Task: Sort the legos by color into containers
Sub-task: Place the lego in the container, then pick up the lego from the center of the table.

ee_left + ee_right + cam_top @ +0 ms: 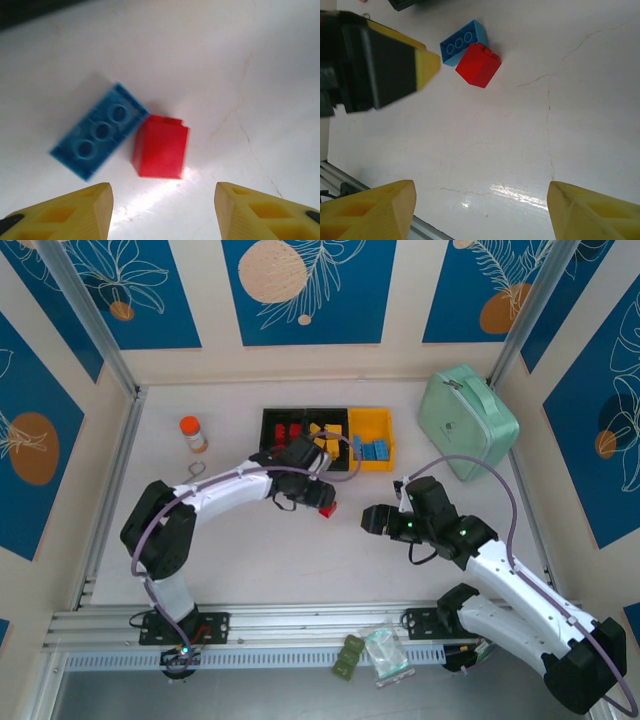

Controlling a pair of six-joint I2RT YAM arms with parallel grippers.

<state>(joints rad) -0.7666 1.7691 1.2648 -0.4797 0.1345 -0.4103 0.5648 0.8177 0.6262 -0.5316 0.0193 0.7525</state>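
Left wrist: left tool (162, 194) half-spread, empty.

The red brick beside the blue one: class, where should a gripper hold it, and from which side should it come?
Probably from straight above, the left gripper closing on two flat upright sides of the red brick. The blue brick crowds one corner, so keep that finger clear of it.
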